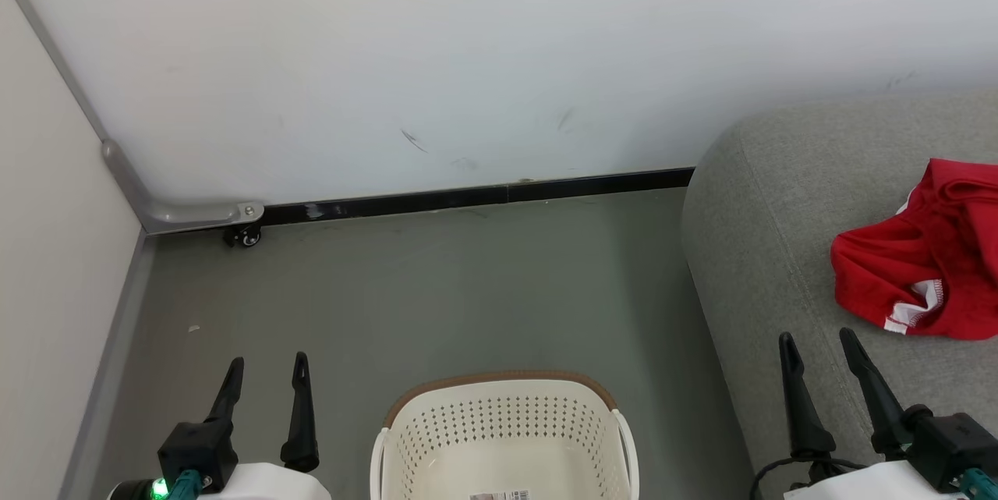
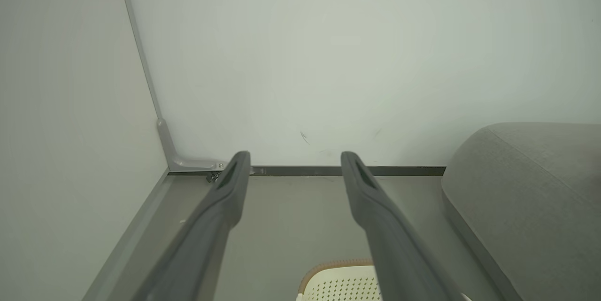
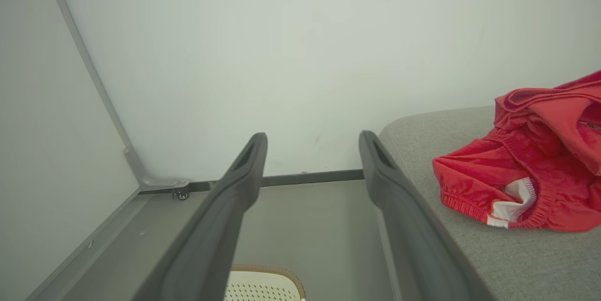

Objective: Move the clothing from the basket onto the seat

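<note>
The red clothing (image 1: 924, 254) with white trim lies bunched on the grey seat (image 1: 764, 250) at the right; it shows as clothing (image 3: 530, 174) on the seat (image 3: 469, 254) in the right wrist view. The cream basket (image 1: 507, 426) with a brown rim stands on the floor at the bottom centre, a paper label on its bare base. My left gripper (image 1: 267, 363) is open to the left of the basket. Over the seat's front edge, left of the clothing, my right gripper (image 1: 817, 338) is open and holds nothing. The basket (image 2: 340, 280) and the seat (image 2: 526, 188) appear past my left fingers (image 2: 235, 183).
A white wall runs across the back with a black skirting strip (image 1: 475, 196). A pale partition (image 1: 47, 250) closes the left side, with a grey bracket and small caster (image 1: 245, 235) at the corner. Grey floor (image 1: 437, 289) lies between basket and wall.
</note>
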Available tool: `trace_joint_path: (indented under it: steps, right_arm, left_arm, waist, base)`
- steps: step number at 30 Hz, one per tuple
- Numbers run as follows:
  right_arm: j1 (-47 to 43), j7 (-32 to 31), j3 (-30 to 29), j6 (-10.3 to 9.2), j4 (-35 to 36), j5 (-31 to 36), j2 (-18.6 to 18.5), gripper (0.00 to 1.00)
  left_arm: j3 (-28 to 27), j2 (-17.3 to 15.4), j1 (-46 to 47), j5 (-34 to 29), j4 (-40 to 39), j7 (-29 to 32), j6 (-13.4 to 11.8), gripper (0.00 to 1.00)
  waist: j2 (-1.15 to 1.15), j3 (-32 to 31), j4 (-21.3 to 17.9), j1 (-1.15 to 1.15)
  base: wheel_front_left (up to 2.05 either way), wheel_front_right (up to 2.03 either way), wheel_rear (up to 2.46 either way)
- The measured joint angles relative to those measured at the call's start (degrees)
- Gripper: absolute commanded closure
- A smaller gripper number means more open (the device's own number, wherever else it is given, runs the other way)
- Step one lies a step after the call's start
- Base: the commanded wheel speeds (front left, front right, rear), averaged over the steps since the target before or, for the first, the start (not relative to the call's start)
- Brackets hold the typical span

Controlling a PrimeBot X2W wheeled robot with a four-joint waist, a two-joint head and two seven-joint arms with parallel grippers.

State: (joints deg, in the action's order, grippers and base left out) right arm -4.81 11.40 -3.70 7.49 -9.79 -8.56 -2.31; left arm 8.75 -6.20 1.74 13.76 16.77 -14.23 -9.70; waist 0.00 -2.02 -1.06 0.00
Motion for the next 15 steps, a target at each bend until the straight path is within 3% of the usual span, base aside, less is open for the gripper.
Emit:
trace_joint_path:
  steps: [15]
  right_arm:
    - [-0.19,-0.01,-0.09,0.0,0.15,-0.18,0.02,0.0]
  left_arm:
    - [-0.15,0.3,0.01,-0.43,0.77,0.0,-0.71,0.0]
  waist:
    - [0.0,-0.47,0.24,0.0]
  base:
    - [0.0,0.0,0.0]
